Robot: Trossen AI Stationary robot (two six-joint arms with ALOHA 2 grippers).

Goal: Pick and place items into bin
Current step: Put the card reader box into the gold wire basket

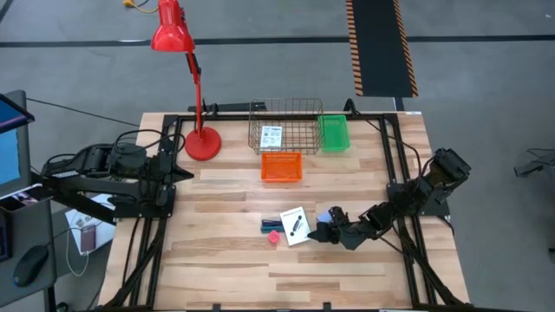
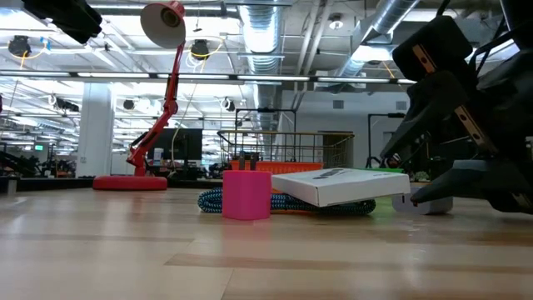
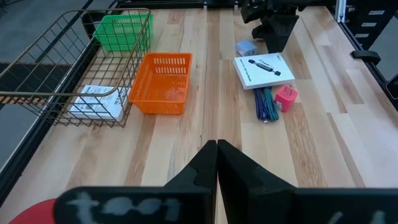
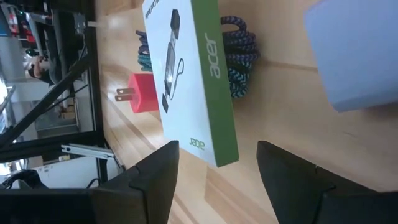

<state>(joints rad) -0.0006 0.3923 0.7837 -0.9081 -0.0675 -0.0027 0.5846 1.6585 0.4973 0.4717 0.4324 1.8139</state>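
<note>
A white box (image 1: 295, 225) with a green side (image 4: 214, 81) lies partly on a coiled dark teal cable (image 1: 271, 224). A pink plug (image 1: 275, 236) stands beside them, and a pale blue cube (image 1: 324, 214) sits on the table toward the right. My right gripper (image 1: 316, 232) stands open, low over the table at the box's right. Its fingers (image 4: 158, 171) flank the gap just short of the box's near corner and touch nothing. My left gripper (image 1: 186, 173) is shut and held up at the table's left edge.
At the far side stand a wire basket (image 1: 286, 113) with a second white box (image 1: 272, 136) in it, a green bin (image 1: 334, 133) and an orange bin (image 1: 282, 166). A red desk lamp (image 1: 201, 143) stands at the far left. Bare wood lies toward the near edge.
</note>
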